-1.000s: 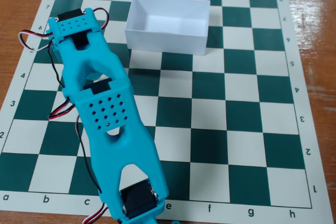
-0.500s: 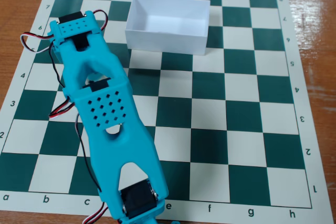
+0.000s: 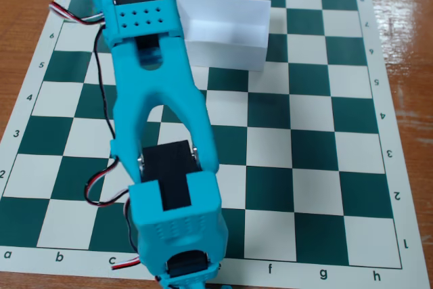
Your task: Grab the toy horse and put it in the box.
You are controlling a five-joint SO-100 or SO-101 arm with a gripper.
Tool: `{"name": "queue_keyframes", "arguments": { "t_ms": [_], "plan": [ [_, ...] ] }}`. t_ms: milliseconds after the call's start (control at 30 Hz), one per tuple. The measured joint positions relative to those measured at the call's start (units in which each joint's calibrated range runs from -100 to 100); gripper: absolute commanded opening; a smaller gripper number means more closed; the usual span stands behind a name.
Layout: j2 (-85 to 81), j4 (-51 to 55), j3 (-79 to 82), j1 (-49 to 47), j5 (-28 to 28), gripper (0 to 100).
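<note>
Turquoise arm (image 3: 159, 120) stretched up the board w/ its far end beside the box's left edge; hand itself hidden past the top of frame, so can't tell if open or closed. Toy horse not visible anywhere. Box (image 3: 226, 32) sat approx rows 6–7, cols d–e. Chessboard (image 3: 318, 160) margins read a–h, 1–8; no brands.

Box (image 3: 226, 32) on chessboard (image 3: 318, 167) (far side), arm (image 3: 159, 120) overlapping its left end
</note>
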Motion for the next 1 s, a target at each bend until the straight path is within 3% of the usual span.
{"name": "queue_keyframes", "arguments": {
  "t_ms": [233, 533, 567, 633, 767, 900, 933, 1000],
  "plan": [
    [17.19, -8.41, -9.52, 8.81, 3.9, 0],
    [29.7, -8.23, -13.42, 10.08, 2.19, 0],
    [30.21, -8.23, -13.78, 10.01, 2.03, 4],
    [31.23, -8.23, -14.6, 9.78, 1.61, 23],
    [31.91, -8.23, -16.14, 8.96, 1.2, 28],
    [31.91, -8.23, -16.59, 8.66, 1.3, 28],
    [31.91, -8.23, -16.59, 8.66, 1.3, 22],
    [31.91, -8.14, -16.59, 8.66, 1.3, 0]
  ]
}}
